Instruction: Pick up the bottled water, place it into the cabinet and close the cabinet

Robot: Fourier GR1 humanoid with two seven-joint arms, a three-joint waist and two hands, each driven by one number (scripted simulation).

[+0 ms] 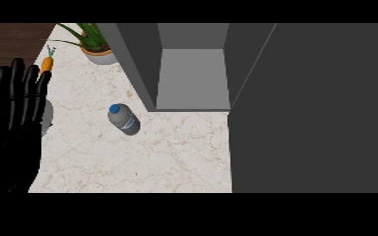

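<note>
- Left hand at the view's left edge, resting, fingers straight and pointing up, nothing in it.
- Bottled water on the counter, blue cap toward upper left, well apart from the hand.
- Bottle sits near the cabinet, just off its lower left corner.
- Cabinet stands open, door swung out at the right.
- Carrot by the fingertips; potted plant beyond it.

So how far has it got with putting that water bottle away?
Nothing looks done yet. The bottled water sits on the counter, in front of the open cabinet, untouched. Nothing is in hand: the left hand rests open at the view's left edge, and the right hand is out of view. Left to do: pick up the bottle, set it inside, and shut the door.
</note>
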